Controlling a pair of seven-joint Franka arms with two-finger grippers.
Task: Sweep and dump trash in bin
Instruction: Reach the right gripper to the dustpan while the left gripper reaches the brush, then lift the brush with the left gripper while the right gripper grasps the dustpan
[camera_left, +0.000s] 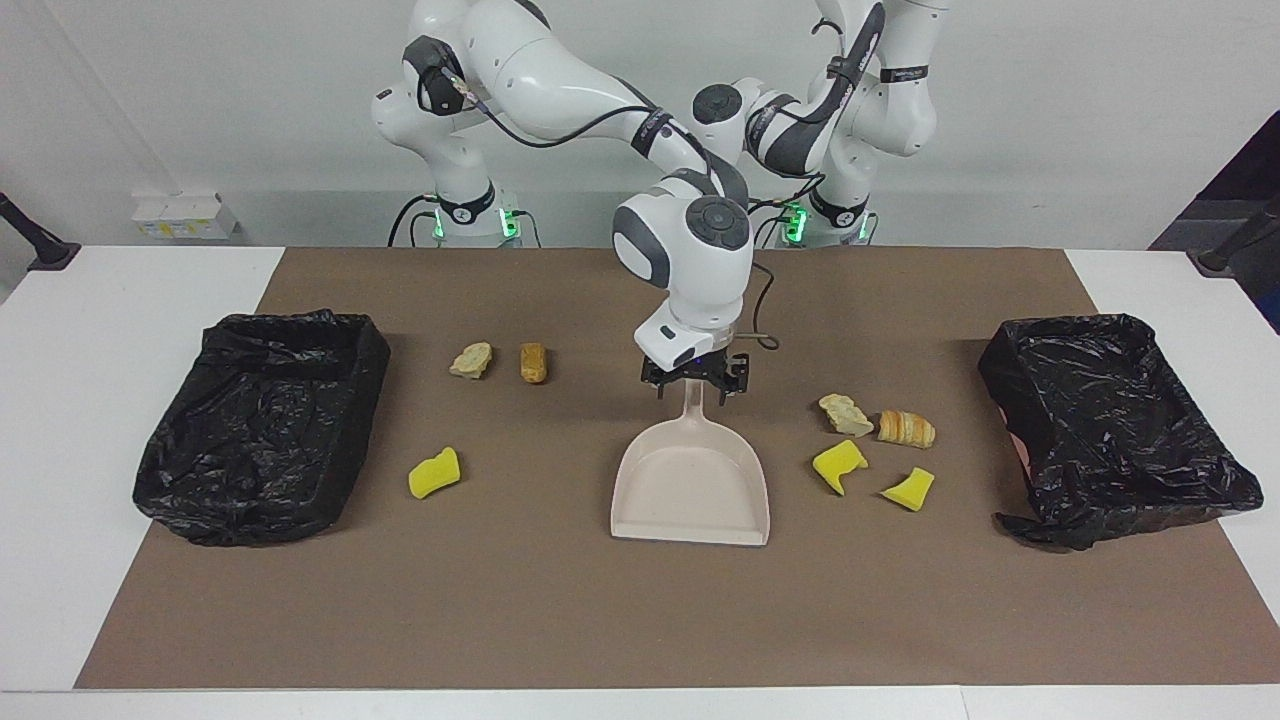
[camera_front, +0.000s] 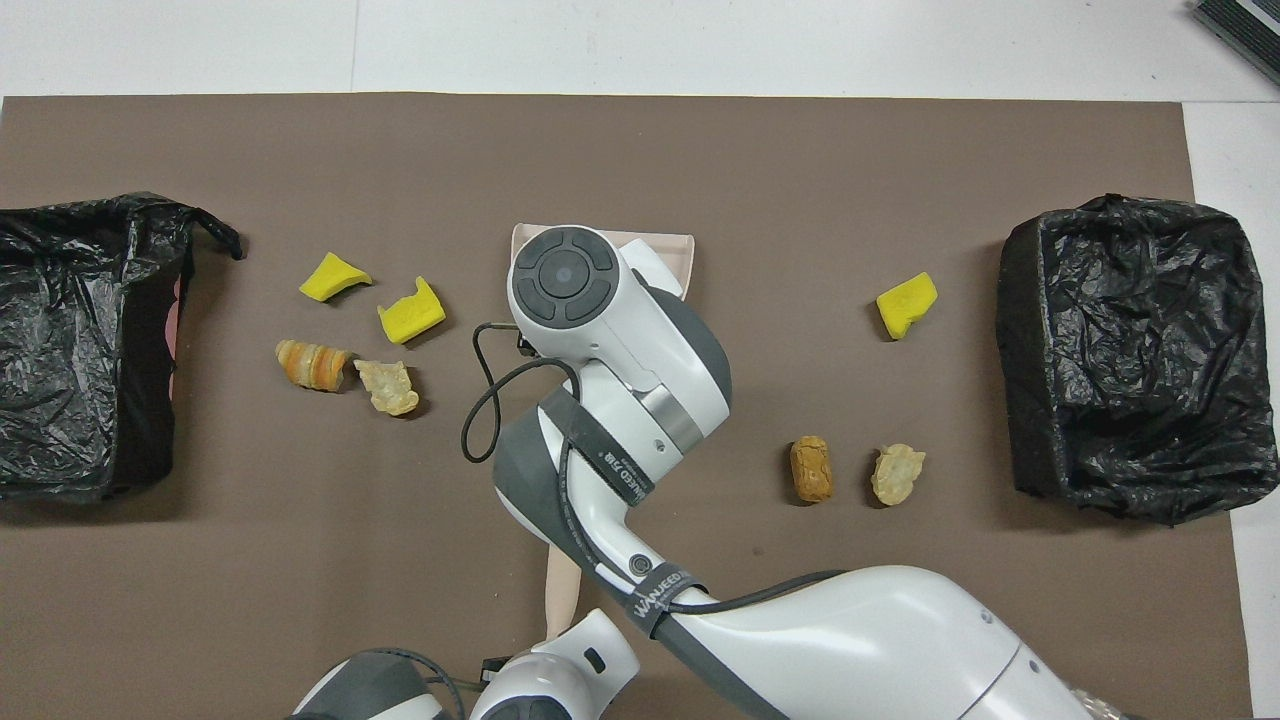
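Your right gripper (camera_left: 693, 385) is coming down open over the dustpan handle (camera_left: 693, 415). In the facing view the dustpan (camera_left: 690, 490) runs from there to 6 o'clock, and its mouth opens that way. Four trash scraps (camera_left: 838, 466) lie at 4 o'clock and three more scraps (camera_left: 534, 362) at 8 to 9, so the mouth probably needs turning. The left gripper, hidden under its wrist, is closed by the brush handle (camera_front: 562, 590).

Glossy white arms (camera_left: 560, 70), grey joints, black cables
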